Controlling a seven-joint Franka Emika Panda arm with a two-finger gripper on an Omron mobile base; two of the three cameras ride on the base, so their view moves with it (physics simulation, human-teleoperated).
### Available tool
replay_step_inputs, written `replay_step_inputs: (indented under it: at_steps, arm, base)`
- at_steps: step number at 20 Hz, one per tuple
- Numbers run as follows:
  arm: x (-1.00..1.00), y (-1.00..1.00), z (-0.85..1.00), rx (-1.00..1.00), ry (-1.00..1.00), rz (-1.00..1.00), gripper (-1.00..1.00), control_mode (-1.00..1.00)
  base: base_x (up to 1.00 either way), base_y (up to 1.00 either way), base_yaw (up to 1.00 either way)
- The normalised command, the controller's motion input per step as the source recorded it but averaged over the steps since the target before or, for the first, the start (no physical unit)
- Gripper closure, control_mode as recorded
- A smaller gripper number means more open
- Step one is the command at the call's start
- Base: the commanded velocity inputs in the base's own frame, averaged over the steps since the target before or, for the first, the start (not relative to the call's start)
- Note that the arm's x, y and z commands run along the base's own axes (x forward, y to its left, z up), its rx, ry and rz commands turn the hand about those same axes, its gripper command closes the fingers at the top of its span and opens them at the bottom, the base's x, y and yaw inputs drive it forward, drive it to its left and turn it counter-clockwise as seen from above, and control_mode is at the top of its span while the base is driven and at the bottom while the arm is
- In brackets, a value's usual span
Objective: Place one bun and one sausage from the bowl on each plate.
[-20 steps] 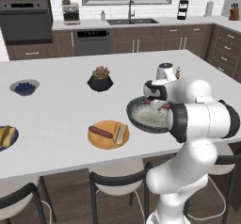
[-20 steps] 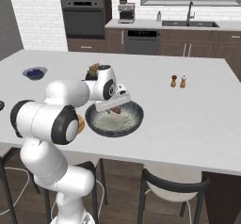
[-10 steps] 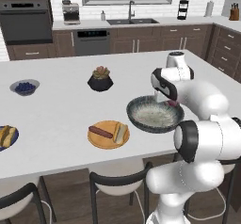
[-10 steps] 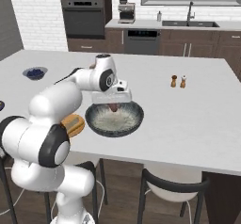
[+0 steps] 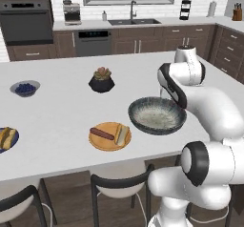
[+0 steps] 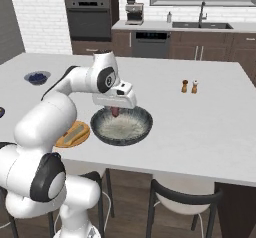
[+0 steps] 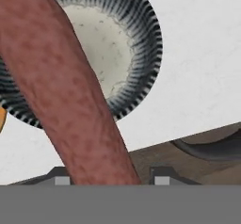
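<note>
Claw (image 6: 115, 113) pinches a sausage (image 7: 66, 96) above the bowl (image 6: 121, 127) (bare counter (image 6: 200, 117) beyond its rim).

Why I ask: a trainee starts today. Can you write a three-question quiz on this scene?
1. True or false: the gripper hangs over the orange plate.
2. Pick one: which plate lies nearer the bowl? A orange, B blue.
3. Short answer: what does the gripper hold?

Key: 1 false, it hangs over the bowl. 2 A. 3 a sausage.
</note>
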Motion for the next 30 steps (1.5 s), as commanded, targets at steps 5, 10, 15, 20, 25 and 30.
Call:
replay_step_inputs:
  at_steps: [5, 10, 15, 20, 25, 30]
  arm:
    - [-0.41, 0.19, 0.01, 0.02, 0.00, -0.03, 1.00, -1.00]
    - [-0.36, 0.26, 0.00, 0.03, 0.00, 0.00, 1.00, -1.00]
    - [-0.03, 0.25, 0.00, 0.04, 0.01, 0.00, 1.00, -1.00]
    - [0.00, 0.00, 0.00, 0.01, 0.00, 0.01, 1.00, 1.00]
    - [0.00, 0.00, 0.00, 0.00, 0.00, 0.00, 1.00, 1.00]
    - [0.00, 0.00, 0.00, 0.00, 0.00, 0.00, 1.00, 1.00]
  base:
    - [0.00, 0.00, 0.00]
    - [0.00, 0.00, 0.00]
    - [0.00, 0.00, 0.00]
    - [0.00, 0.00, 0.00]
    - [-0.83, 0.49, 0.00]
    - [-0.12, 1.00, 0.00]
